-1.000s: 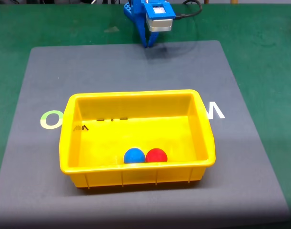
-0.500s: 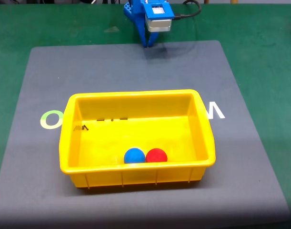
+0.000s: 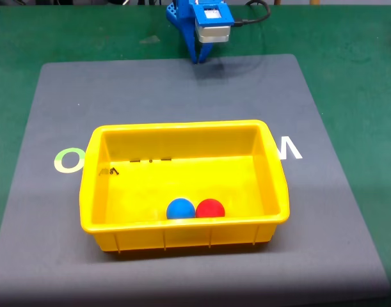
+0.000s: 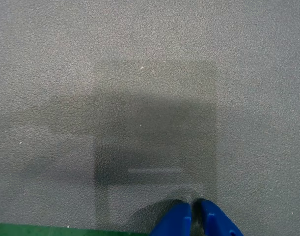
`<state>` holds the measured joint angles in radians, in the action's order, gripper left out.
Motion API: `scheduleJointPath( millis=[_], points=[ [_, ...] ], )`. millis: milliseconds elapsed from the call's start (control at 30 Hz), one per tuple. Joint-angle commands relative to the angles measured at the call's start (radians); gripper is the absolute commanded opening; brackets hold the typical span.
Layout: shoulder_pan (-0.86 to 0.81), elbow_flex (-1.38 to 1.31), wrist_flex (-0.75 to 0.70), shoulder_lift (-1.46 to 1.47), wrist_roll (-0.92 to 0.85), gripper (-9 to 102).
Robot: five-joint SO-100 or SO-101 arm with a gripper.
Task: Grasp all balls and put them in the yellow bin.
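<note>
Blue ball (image 3: 180, 208) and red ball (image 3: 210, 208) inside the yellow bin (image 3: 279, 185), side by side and touching, against the near wall in the fixed view, blue to the left of red. Bin upright, open face up, long axis running left to right across that view, small dark marks on the far inner wall toward the left. Bin resting on a grey mat (image 3: 67, 96) with white and pale green lettering partly hidden beneath it, mat laid on a green surface (image 3: 349, 38). Well beyond the bin, at the mat's far edge, the blue tool (image 3: 201, 60) pointing down, fingertips pressed together and pinching nothing. In the wrist view, tool (image 4: 195, 217) tips closed just above the mat (image 4: 140, 73), over their own shadow.
</note>
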<state>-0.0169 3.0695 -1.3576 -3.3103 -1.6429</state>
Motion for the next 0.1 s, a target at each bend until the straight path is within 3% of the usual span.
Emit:
scheduleJointPath(
  millis=[0, 67],
  points=[
    [-0.02, 0.029, -0.003, -0.012, 0.011, 0],
    [-0.02, 0.029, -0.003, -0.012, 0.011, 0]
  ],
)
